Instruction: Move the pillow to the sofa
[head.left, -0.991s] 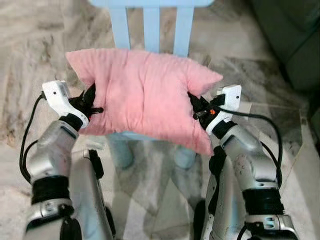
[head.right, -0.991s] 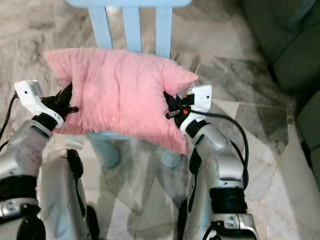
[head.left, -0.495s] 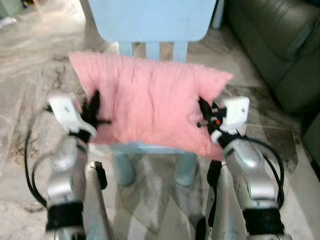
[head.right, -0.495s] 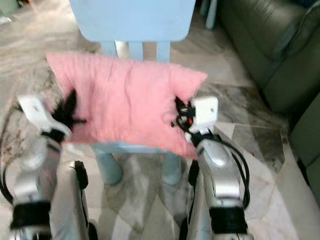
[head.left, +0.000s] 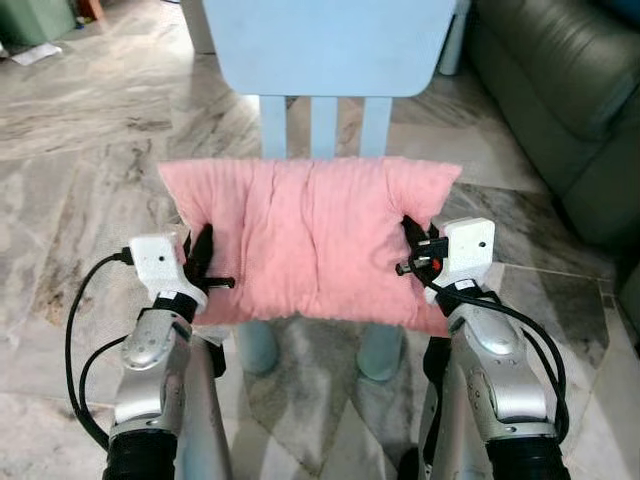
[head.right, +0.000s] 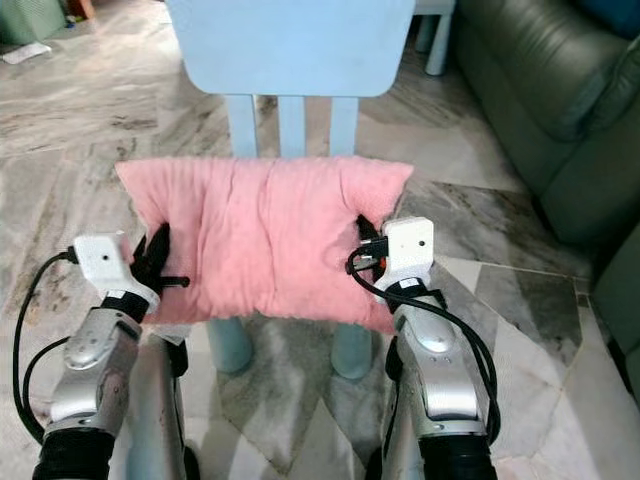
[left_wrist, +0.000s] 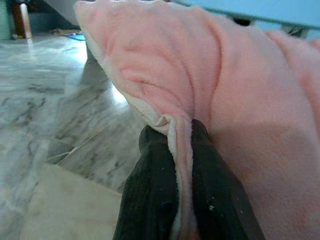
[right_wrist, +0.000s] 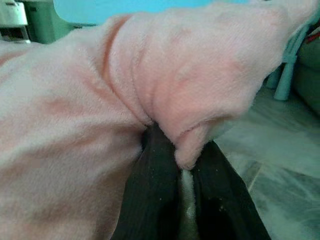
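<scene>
Pillow held between both tools above the chair

Pillow of soft pink fleece, rectangular and plump (head.left: 315, 240), hangs in the air between the two silver arms, in front of the pale blue wooden chair (head.left: 330, 45). The pillow's upper edge lies just under the chair's three back slats, and the chair's rounded legs show below its lower edge.

The left tool (head.left: 203, 268) is clamped on the pillow's left edge; in the left wrist view the two black fingers (left_wrist: 150, 200) pinch a fold of the pink fabric and its pale seam between them. The right tool (head.left: 412, 250) is clamped on the pillow's right edge, and in the right wrist view its black fingers (right_wrist: 150, 200) close on a bunched corner of the fleece in the same way. White camera blocks sit on both wrists, with black cables looping down along the arms.

The floor is grey-veined marble tile (head.left: 90, 180). A dark green leather sofa (head.left: 560, 110) stands to the right, well apart from the pillow.
</scene>
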